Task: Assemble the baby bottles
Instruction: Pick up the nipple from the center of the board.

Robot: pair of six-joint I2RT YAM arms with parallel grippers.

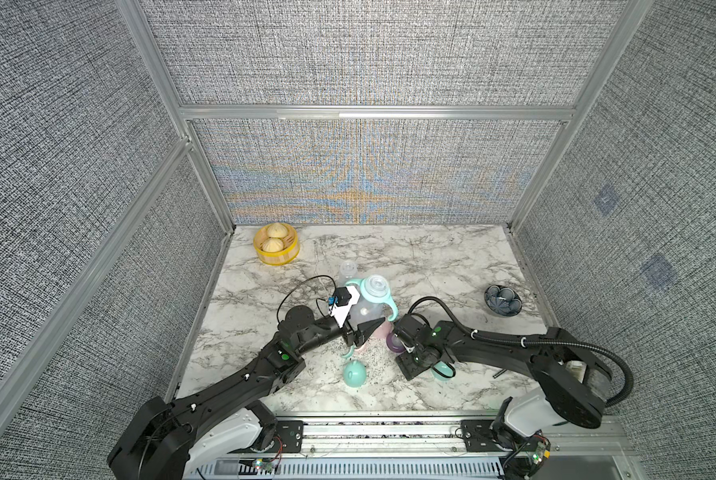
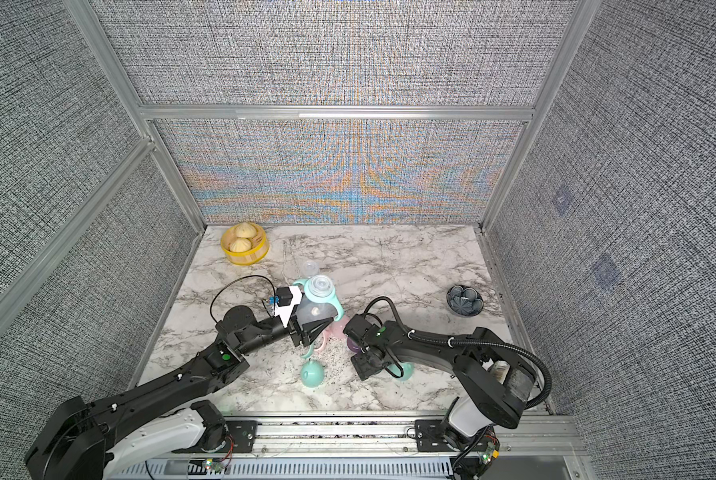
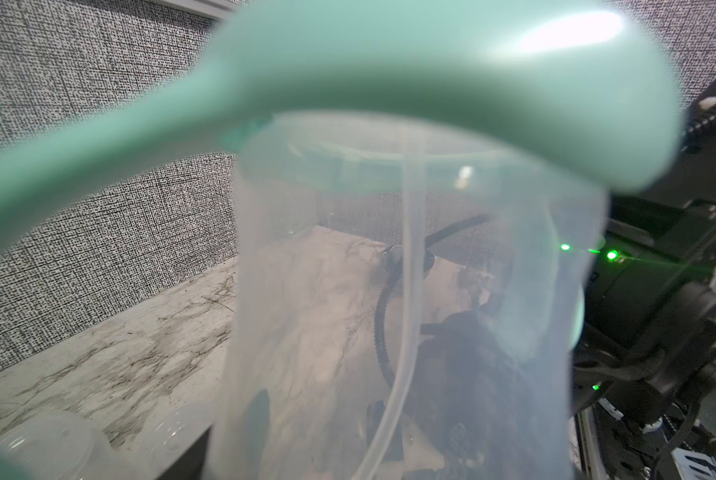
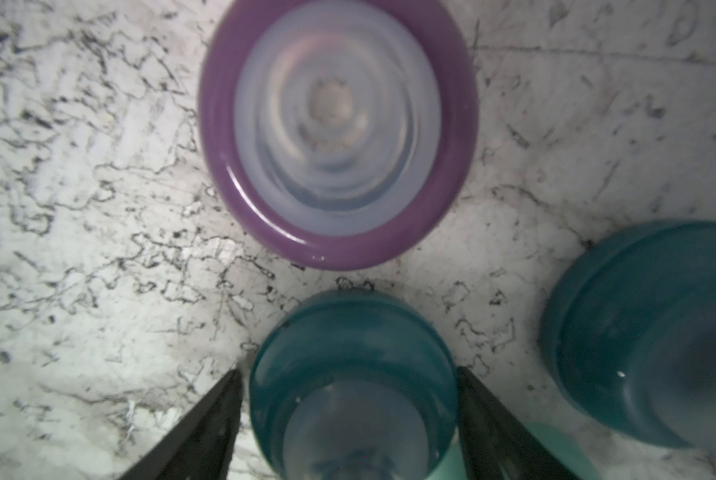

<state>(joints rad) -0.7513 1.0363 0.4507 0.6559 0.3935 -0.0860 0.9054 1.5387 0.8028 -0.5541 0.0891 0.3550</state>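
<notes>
Left gripper [image 1: 370, 326] is clamped on the lower body of a clear bottle [image 1: 365, 307], lifted off the marble table [image 1: 451, 257]. The bottle's long axis runs about upright, tilted a little, crossing the fingers. The nipple [image 1: 379, 284] end points up and away from the gripper. A mint handle ring [image 1: 390, 308] sits at the neck, with a handle out to each side. The left wrist view is filled by the clear body and a mint handle, both blurred.

Under the left gripper lies a pink handle ring [image 1: 383, 332], mostly hidden. A mint dome cap [image 1: 355, 372] sits on the table near it, on the robot-base side. A second clear bottle [image 1: 348, 270] stands beyond the held one.

Right gripper [image 4: 349, 370] points straight down with its jaws apart, one finger on each side of a teal collar [image 4: 348, 320]. A sliver of table shows at one finger; the other sits right at the rim. The collar stands flat on the table, axis vertical, nipple up toward the wrist.

A purple collar [image 4: 339, 124] lies just past the fingertips, also nipple up and not touching the teal one. Another teal piece [image 4: 647, 332] sits off to one side of the gripper, apart from both.
</notes>
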